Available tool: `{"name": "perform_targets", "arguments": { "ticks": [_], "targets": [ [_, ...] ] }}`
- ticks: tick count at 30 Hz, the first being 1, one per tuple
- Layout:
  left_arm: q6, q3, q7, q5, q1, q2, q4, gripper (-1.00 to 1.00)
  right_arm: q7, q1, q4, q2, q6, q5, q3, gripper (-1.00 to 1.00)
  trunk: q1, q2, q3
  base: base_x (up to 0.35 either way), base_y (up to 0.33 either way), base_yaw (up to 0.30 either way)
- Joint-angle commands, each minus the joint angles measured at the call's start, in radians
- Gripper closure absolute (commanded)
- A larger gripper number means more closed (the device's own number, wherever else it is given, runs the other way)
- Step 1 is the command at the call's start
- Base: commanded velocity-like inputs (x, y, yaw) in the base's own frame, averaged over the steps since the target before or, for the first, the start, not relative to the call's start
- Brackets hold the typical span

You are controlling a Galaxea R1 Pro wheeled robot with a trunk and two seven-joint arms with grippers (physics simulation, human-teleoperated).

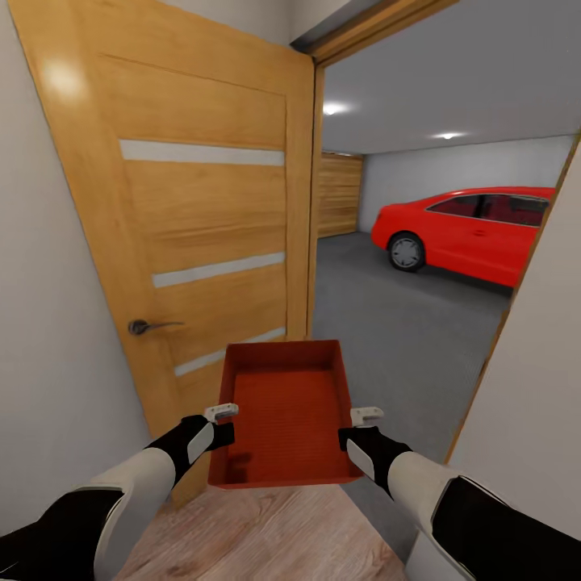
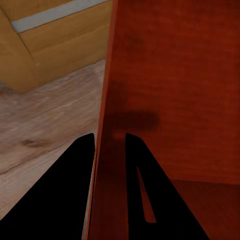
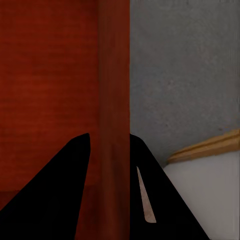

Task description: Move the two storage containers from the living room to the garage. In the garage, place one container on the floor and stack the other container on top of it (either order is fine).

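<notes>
Bright, even render; soft door (image 1: 202,202) glare

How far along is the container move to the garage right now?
Under way: one storage container is carried at the garage doorway, left gripper and right gripper each clamping a side wall. Ahead lie the grey floor and red car. Nothing placed or stacked yet.

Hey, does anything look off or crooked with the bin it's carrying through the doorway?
Nothing stands out. The storage container is empty and held level, with the left gripper clamped on one side wall and the right gripper on the other. The wooden door stands open onto the garage floor.
</notes>
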Motion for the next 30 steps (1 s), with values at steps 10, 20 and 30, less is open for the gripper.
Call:
{"name": "perform_targets", "arguments": {
  "ticks": [10, 20, 30],
  "targets": [
    [0.006, 0.007, 0.009, -0.007, 0.0, -0.001, -0.002, 1.0, -0.004, -0.001, -0.004, 0.011, 0.006, -0.005, 0.007, 1.0, 0.001, -0.002, -0.001, 0.052, 0.035, -0.194],
    [0.006, 0.007, 0.009, -0.007, 0.0, -0.001, -0.002, 1.0, -0.004, -0.001, -0.004, 0.009, 0.006, -0.005, 0.007, 1.0, 0.001, -0.002, -0.001, 0.0, 0.0, -0.167],
    [0.006, 0.007, 0.009, -0.007, 0.0, -0.001, -0.002, 1.0, -0.004, -0.001, -0.004, 0.009, 0.006, -0.005, 0.007, 1.0, 0.001, -0.002, -0.001, 0.14, 0.121, -0.004]
  ]
}}
